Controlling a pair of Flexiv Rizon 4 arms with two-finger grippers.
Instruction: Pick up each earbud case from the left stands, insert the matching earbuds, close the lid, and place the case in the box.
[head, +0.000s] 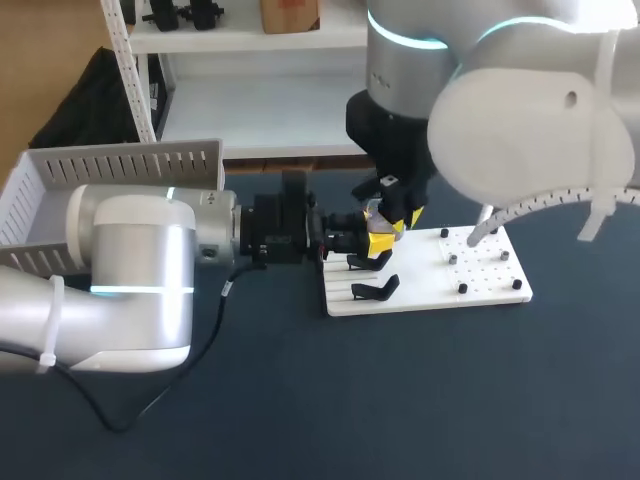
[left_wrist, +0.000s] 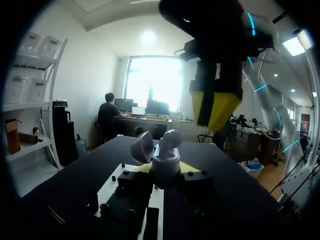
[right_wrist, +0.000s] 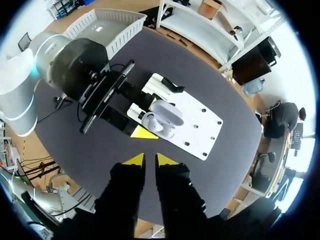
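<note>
Left pincer (left_wrist: 165, 170) is clamped on the open earbud case (right_wrist: 164, 117), holding it over the white stand board (head: 480, 275), lid up, 1 earbud (left_wrist: 172, 139) poking out. Right pincer (right_wrist: 150, 160) hangs just above, tips pinched together, seemingly empty. Insertion step, I'd say: next, seat that bud, check for the 2nd, then press the lid down.

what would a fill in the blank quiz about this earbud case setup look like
The case in the left gripper has its lid ____.
The right gripper hangs ____ the case, not below it.
The board under the case is ____ in colour.
Missing words: open; above; white.
</note>
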